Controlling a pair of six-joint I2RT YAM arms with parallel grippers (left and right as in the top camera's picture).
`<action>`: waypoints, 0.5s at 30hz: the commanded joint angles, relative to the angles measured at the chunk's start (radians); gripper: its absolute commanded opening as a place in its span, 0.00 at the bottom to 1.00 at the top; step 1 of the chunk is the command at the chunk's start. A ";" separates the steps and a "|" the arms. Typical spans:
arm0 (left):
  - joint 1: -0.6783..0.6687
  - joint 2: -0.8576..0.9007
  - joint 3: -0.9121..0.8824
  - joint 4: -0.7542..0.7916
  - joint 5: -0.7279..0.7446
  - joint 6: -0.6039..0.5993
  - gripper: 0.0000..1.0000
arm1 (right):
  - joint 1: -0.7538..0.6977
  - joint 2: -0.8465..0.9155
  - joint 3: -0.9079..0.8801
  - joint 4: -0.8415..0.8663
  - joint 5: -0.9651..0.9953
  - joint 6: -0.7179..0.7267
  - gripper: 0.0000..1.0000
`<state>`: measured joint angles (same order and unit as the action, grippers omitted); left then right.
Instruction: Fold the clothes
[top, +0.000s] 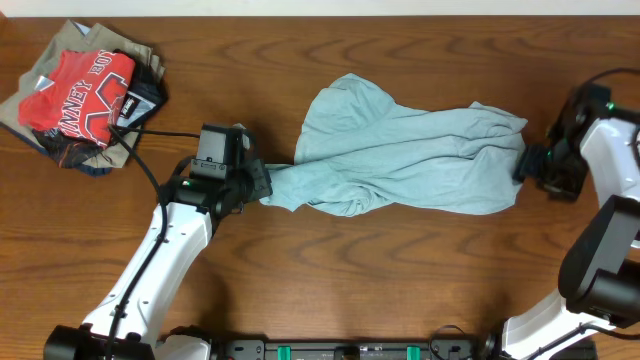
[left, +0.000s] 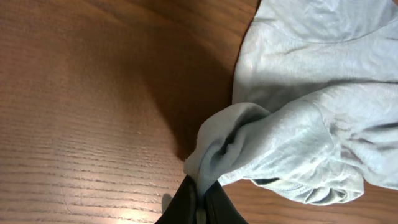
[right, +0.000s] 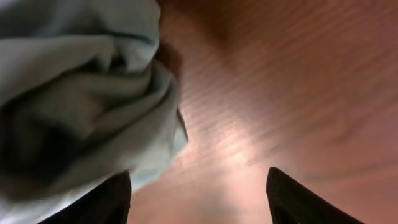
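Black fingers (left: 183, 208) of the left gripper (left: 200, 198) are pressed together on a bunched fold of the pale blue-grey soft fabric garment (left: 311, 124), at 6 o'clock in the left wrist view. Seen from above, the garment lies wrinkled and stretched across the middle of the brown wooden table (top: 400, 40), with the left gripper at its 9 o'clock end and the right gripper (right: 199, 180) at its 3 o'clock end. The jaws of the right gripper stand wide apart and grasp nothing. The cloth reaches its finger (right: 106, 202) at 8 o'clock, but contact cannot be told. At 10 o'clock on the table lies a red T-shirt with white lettering (top: 80, 95) on a small pile.
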<state>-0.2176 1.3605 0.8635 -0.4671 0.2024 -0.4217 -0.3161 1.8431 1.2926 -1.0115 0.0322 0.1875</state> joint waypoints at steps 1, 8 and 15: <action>0.004 -0.003 0.011 -0.001 -0.013 0.002 0.06 | 0.002 0.008 -0.067 0.085 -0.064 0.018 0.68; 0.004 -0.003 0.011 -0.002 -0.013 0.002 0.06 | 0.011 0.008 -0.217 0.358 -0.251 -0.002 0.59; 0.004 -0.003 0.011 -0.001 -0.013 0.002 0.06 | 0.041 0.008 -0.284 0.418 -0.235 -0.001 0.01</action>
<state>-0.2176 1.3605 0.8635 -0.4679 0.2024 -0.4221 -0.2920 1.8343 1.0328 -0.5724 -0.1879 0.1829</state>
